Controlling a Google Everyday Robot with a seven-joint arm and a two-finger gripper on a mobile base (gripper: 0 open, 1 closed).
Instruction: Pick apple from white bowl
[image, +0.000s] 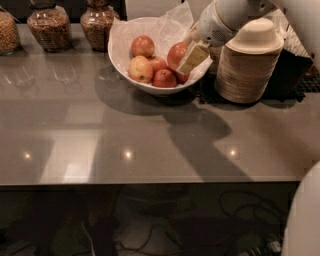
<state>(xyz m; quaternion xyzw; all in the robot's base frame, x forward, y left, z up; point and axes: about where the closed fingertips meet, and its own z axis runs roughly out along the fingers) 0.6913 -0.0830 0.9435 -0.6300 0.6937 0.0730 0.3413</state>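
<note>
The white bowl (125, 60), lined with crinkled white paper, stands at the back of the grey counter and holds several apples. The orange-red apple (176, 54) is at the bowl's right side, above the smaller red ones. My gripper (189, 59) reaches in from the upper right and is shut on this apple. One cream finger pad (193, 56) lies across the apple's right face; the other finger is hidden behind it. A pale yellow-blushed apple (140, 69) and a red apple (142, 46) lie on the bowl's left side.
A tall stack of beige disposable bowls (247, 65) stands just right of the white bowl, under my arm. Glass jars of grain (47, 27) line the back left. The counter's front edge (150, 182) runs across the lower part of the view.
</note>
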